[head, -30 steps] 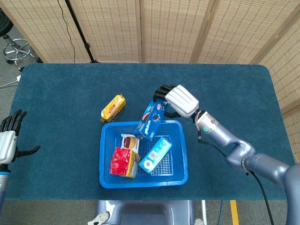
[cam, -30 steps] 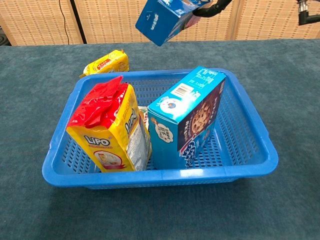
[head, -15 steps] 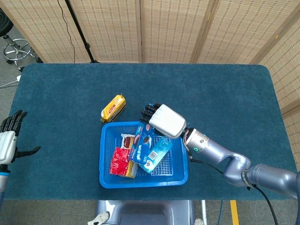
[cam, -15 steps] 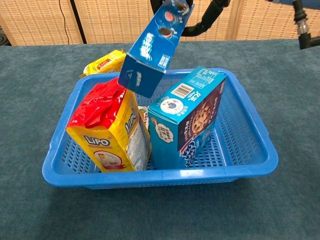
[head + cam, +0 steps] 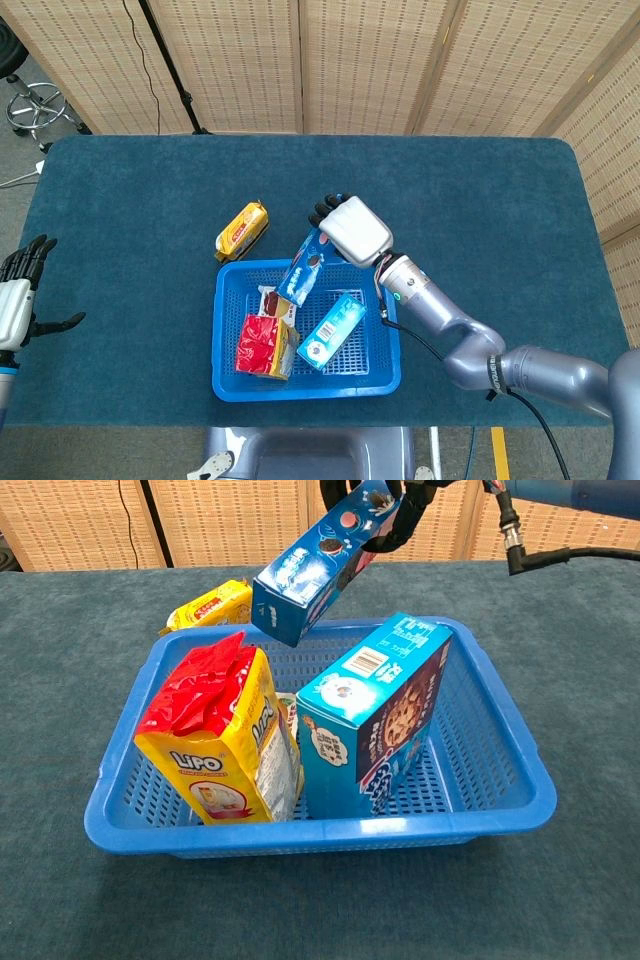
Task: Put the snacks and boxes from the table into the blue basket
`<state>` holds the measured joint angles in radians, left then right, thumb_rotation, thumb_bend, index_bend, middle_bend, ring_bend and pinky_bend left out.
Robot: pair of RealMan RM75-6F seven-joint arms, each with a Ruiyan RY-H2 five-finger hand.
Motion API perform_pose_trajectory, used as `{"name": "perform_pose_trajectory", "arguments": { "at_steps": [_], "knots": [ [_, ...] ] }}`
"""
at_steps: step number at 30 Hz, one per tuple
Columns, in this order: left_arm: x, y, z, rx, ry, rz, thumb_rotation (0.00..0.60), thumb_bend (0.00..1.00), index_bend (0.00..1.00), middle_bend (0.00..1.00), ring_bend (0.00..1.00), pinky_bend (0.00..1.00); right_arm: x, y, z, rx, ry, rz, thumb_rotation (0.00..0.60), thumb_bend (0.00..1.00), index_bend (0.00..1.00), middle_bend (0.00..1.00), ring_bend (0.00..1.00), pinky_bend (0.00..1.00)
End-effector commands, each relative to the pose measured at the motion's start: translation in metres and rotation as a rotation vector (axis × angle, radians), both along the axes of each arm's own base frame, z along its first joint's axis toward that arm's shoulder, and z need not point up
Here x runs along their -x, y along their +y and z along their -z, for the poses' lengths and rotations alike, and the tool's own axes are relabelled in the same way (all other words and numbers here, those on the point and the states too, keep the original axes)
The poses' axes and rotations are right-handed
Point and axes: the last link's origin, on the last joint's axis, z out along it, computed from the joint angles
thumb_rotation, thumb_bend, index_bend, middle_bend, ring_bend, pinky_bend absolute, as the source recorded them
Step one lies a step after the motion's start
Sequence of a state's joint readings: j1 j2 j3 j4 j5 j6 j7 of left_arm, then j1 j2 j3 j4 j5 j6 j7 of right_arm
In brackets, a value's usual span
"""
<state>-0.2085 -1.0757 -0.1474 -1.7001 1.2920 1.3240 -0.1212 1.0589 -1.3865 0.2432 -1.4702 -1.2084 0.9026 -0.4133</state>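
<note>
The right robot hand (image 5: 352, 228) clamps the cookie box (image 5: 305, 265), tilted over the blue basket (image 5: 385, 375) to drop in (left robot hand (image 5: 18, 300) spread, empty).

The right hand (image 5: 352, 228) has a white shell and black fingers (image 5: 322, 208). Behind it, a silver-grey arm (image 5: 470, 345) carries a small green light, black joint bands and a thin black cable. The left hand (image 5: 17, 300) has the same white shell.

The right hand (image 5: 400, 505) holds a tilted blue cookie box (image 5: 312, 568) above the blue basket (image 5: 500, 730), which holds three packages.
</note>
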Motion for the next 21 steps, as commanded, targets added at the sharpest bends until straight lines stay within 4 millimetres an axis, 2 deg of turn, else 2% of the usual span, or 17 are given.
{"name": "perform_pose_trajectory", "arguments": {
  "at_steps": [1,10,16,21],
  "knots": [
    [0.0,0.0,0.0,0.001,0.001,0.0,0.6,0.0,0.0,0.0,0.0,0.0,0.002,-0.003,0.003,0.026,0.047,0.047,0.6,0.42,0.58,0.62,0.45,0.47],
    [-0.001,0.0,0.002,0.004,0.006,0.001,0.6,0.0,0.0,0.0,0.0,0.0,0.001,0.022,0.008,0.027,0.053,0.013,0.6,0.43,0.58,0.62,0.45,0.47],
    [-0.001,-0.001,0.002,0.003,0.005,0.0,0.6,0.0,0.0,0.0,0.0,0.0,-0.001,0.058,0.017,0.001,0.059,-0.101,0.6,0.43,0.58,0.62,0.45,0.47],
    [-0.002,-0.001,0.003,0.007,0.001,0.001,0.6,0.0,0.0,0.0,0.0,0.0,0.001,0.075,0.022,-0.024,0.095,-0.171,0.6,0.43,0.58,0.62,0.45,0.47]
  ]
}}
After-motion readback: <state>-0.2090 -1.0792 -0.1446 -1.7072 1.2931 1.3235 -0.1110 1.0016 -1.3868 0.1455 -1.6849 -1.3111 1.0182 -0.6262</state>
